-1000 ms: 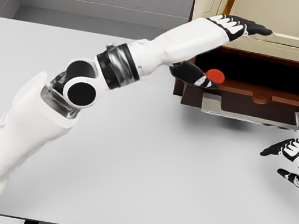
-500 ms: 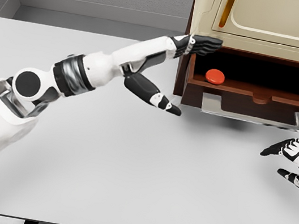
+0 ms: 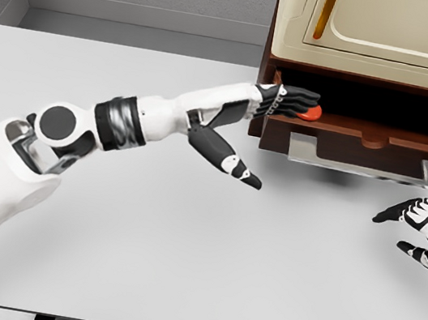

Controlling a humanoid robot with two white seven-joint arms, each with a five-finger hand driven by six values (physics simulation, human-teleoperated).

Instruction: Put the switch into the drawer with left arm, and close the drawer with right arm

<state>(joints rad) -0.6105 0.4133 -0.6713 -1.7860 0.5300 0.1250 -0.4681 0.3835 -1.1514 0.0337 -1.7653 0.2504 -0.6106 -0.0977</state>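
The switch point(image 3: 312, 114), a small red disc, lies in the left end of the open dark-wood drawer point(image 3: 381, 142). My left hand point(image 3: 272, 129) reaches in from the left with its fingers point(image 3: 296, 100) stretched over the drawer's left front corner, partly covering the switch, and its thumb point(image 3: 230, 163) pointing down over the table. It holds nothing. My right hand point(image 3: 420, 231) hovers open at the right edge, below the drawer's metal handle point(image 3: 369, 163).
The drawer belongs to a cabinet point(image 3: 383, 32) with a cream door at the back right. The grey table point(image 3: 183, 245) runs to a front edge near the bottom; a grey wall stands behind.
My left arm pulled back out of the drawer leaving the switch inside, then the hand dropped slightly and its fingers now lie over the drawer's left front corner. The right hand stayed still.
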